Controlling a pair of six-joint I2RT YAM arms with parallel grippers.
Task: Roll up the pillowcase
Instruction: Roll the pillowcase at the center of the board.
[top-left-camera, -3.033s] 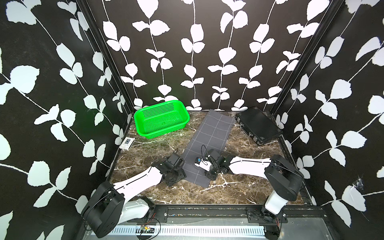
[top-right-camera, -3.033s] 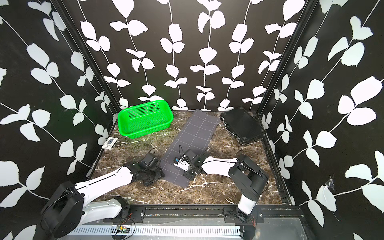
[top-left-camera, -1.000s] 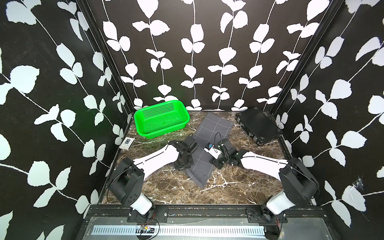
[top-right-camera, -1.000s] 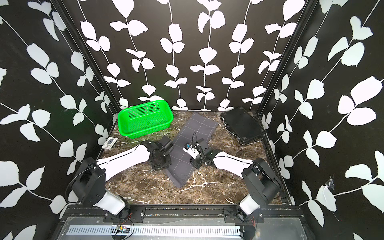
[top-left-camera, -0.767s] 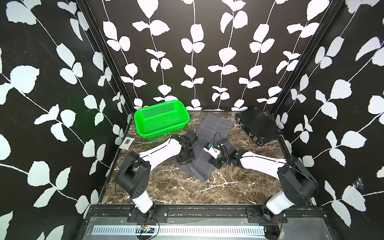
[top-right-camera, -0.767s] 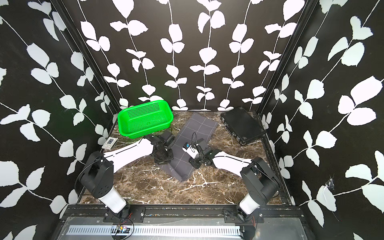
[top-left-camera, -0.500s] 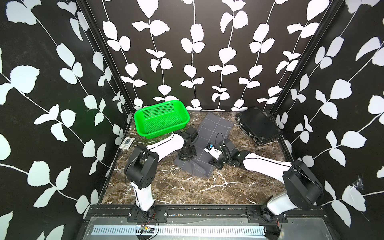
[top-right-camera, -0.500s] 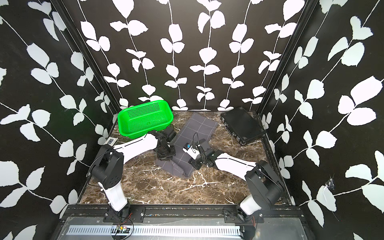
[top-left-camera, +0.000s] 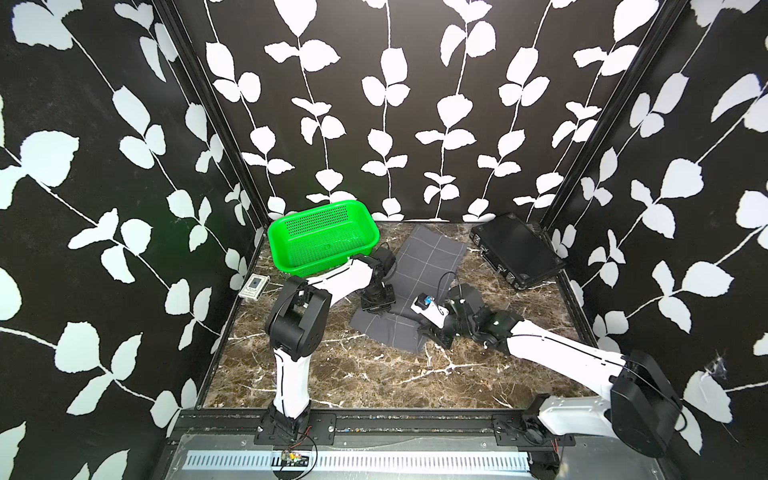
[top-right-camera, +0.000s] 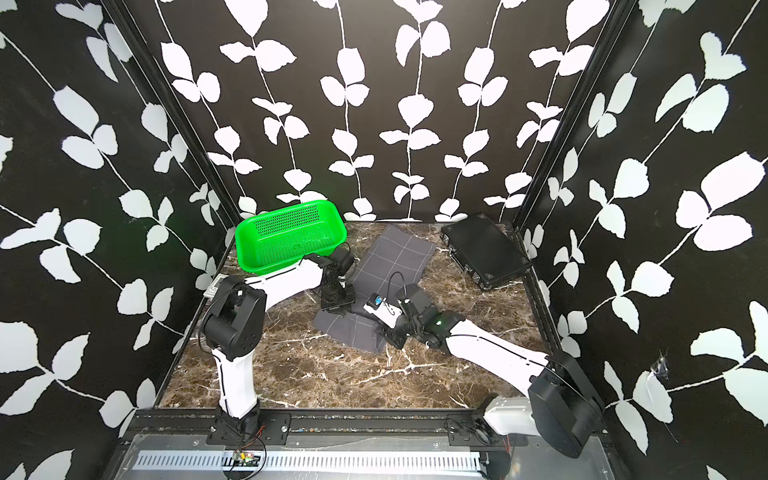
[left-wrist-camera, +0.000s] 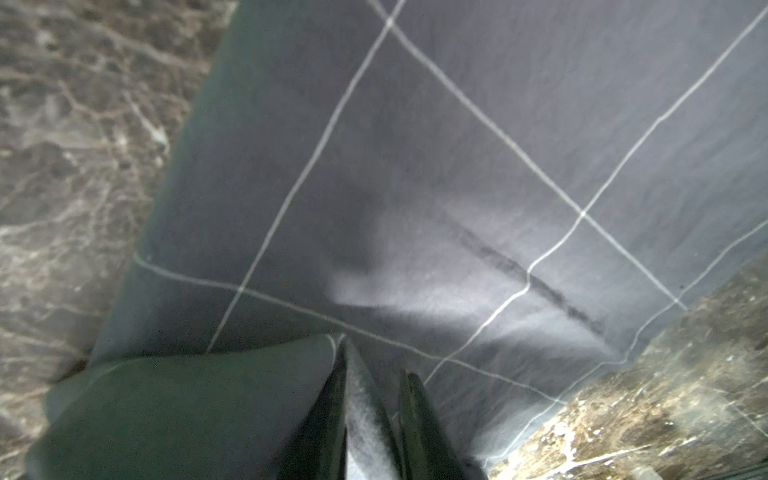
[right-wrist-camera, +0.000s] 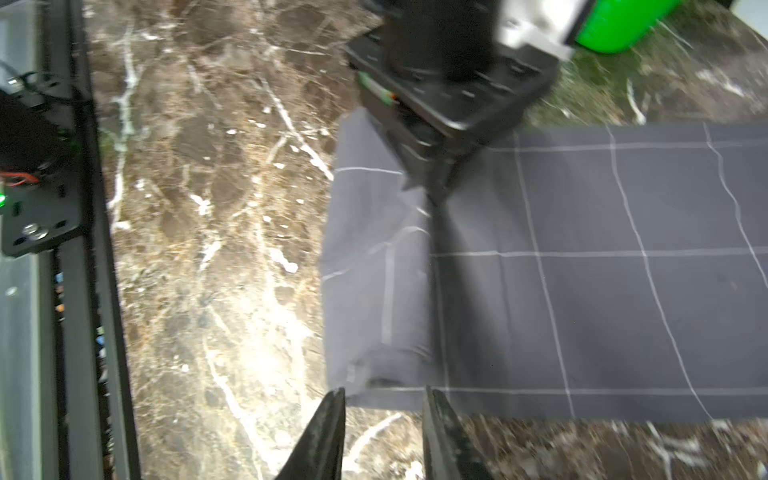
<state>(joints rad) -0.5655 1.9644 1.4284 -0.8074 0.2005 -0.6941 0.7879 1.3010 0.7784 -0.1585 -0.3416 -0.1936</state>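
Marble-pattern tabletop (top-left-camera: 374, 374) | pillowcase (top-left-camera: 428, 257) mid-table, near end part-rolled | left gripper (left-wrist-camera: 374, 361) narrowly parted over fold, grip unclear | right gripper (right-wrist-camera: 384, 390) spread, empty, at roll's end | cloth likely light, limp, slippery: take roll at both ends

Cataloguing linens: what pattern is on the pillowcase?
Pillowcase: charcoal grey, thin white grid lines; clearest in the left wrist view.

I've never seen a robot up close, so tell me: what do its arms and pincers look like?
The left arm and right arm both have smooth white shells linked by chunky black round joints. Each ends in a black gripper, the left gripper and right gripper, with dark tapering fingers. A thin black cable loops to a small white camera on the right wrist.
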